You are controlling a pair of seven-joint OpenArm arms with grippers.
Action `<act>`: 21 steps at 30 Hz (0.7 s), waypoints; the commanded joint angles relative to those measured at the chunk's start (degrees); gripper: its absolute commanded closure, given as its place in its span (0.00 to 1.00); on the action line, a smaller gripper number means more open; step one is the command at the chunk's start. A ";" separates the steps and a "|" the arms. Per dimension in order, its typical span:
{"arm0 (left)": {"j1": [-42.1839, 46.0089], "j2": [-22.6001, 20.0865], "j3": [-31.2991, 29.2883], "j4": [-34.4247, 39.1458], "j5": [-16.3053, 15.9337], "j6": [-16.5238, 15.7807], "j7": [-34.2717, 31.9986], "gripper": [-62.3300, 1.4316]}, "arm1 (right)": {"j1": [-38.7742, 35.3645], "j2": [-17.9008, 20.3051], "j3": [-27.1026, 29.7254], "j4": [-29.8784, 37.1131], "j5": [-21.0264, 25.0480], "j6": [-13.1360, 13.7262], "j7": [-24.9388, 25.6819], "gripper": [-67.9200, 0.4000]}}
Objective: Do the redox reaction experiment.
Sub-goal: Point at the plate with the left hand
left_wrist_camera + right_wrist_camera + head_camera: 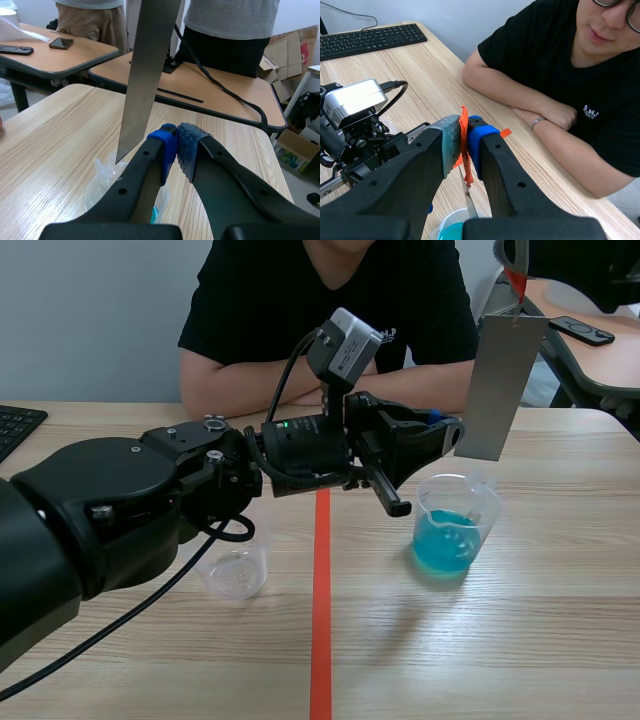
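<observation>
A grey metal strip (500, 385) hangs upright over a clear beaker of blue liquid (455, 530), its lower edge just above the rim. High at the far right, my right gripper (515, 260) is shut on the orange-red tab (463, 135) at the strip's top, with the strip (468, 197) seen edge-on below the fingers. My left gripper (445, 432) is shut on nothing, its pads (170, 150) meeting just beside the strip (147, 65) and above the beaker (107, 180). An empty clear beaker (235, 565) stands under the left arm.
A person (330, 320) sits across the table with folded arms close behind the left arm. A keyboard (15, 425) lies at the far left edge. An orange-red tape line (321, 590) runs down the table's middle. Other tables stand beyond the right edge.
</observation>
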 commanded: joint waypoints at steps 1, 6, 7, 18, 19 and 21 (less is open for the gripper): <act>-0.74 -0.92 -0.11 0.70 -0.59 1.73 -1.31 0.93 | 0.83 0.33 0.02 0.15 0.70 0.31 1.29 0.97; -0.81 -4.09 -0.17 0.61 -0.59 2.73 -3.61 0.93 | 0.85 0.33 0.02 0.15 0.68 0.31 1.29 0.97; -0.81 -4.74 -0.17 0.61 -0.66 2.71 -3.85 0.93 | 0.85 0.33 0.02 0.15 0.68 0.31 1.29 0.97; -0.83 -5.77 -0.17 0.61 -0.83 5.77 -4.61 0.93 | 0.85 0.33 0.02 0.15 0.68 0.31 1.29 0.97; -0.85 -5.64 -0.17 0.61 -0.83 6.36 -4.61 0.93 | 0.85 0.33 0.02 0.15 0.68 0.31 1.31 0.97; -0.96 -5.44 -0.17 0.59 -0.83 6.32 -4.44 0.93 | 0.85 0.33 0.02 0.15 0.68 0.31 1.31 0.97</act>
